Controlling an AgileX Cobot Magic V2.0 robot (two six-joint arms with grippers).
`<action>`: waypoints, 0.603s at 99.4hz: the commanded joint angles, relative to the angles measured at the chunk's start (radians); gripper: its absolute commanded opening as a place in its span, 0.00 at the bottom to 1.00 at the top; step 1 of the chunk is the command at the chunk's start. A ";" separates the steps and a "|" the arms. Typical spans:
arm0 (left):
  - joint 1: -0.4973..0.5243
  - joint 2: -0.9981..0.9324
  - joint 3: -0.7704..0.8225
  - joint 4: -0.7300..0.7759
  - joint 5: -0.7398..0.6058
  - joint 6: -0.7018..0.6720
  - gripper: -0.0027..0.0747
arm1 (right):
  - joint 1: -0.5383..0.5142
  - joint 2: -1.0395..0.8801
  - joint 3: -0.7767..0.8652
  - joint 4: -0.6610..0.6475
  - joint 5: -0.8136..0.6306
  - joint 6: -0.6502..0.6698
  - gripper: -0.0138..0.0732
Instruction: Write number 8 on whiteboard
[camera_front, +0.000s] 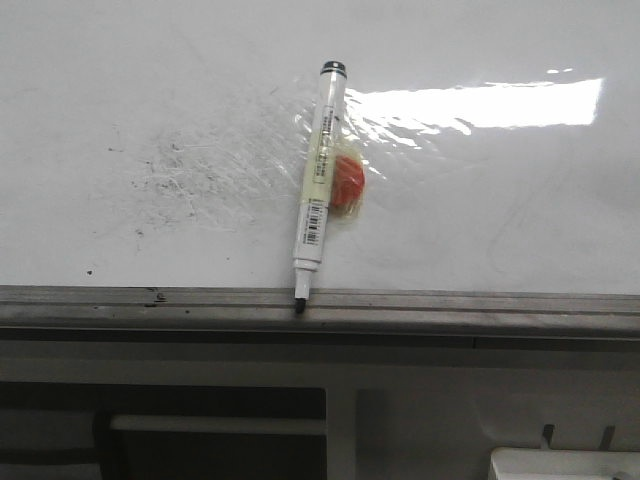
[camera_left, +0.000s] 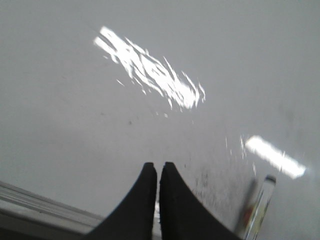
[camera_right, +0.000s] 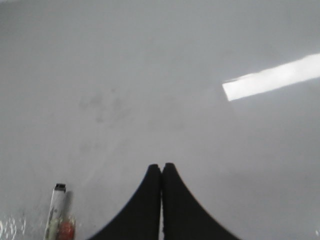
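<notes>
The whiteboard (camera_front: 120, 80) is a glossy white board with a grey metal rail (camera_front: 480, 308) along its near edge. No drawn 8 shows on it, only grey smudge specks (camera_front: 170, 175). A white marker (camera_front: 317, 180) lies on the board, black tip on the rail, with an orange-red lump (camera_front: 348, 183) taped to its side. It also shows in the left wrist view (camera_left: 261, 210) and the right wrist view (camera_right: 55, 215). My left gripper (camera_left: 156, 166) is shut and empty above the board. My right gripper (camera_right: 162, 166) is shut and empty, to the right of the marker. Neither gripper shows in the front view.
A bright glare patch (camera_front: 480, 105) lies on the board at the right. Below the rail is the robot's base with a white bar (camera_front: 215, 425) and a white tray corner (camera_front: 565, 465).
</notes>
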 joint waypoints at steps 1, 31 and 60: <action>-0.001 0.121 -0.138 0.161 0.099 0.025 0.02 | -0.001 0.067 -0.134 -0.140 0.133 -0.027 0.10; -0.085 0.505 -0.439 0.052 0.290 0.426 0.47 | -0.001 0.261 -0.308 -0.191 0.350 -0.027 0.58; -0.408 0.758 -0.446 -0.122 0.100 0.482 0.47 | 0.003 0.278 -0.313 -0.152 0.356 -0.027 0.64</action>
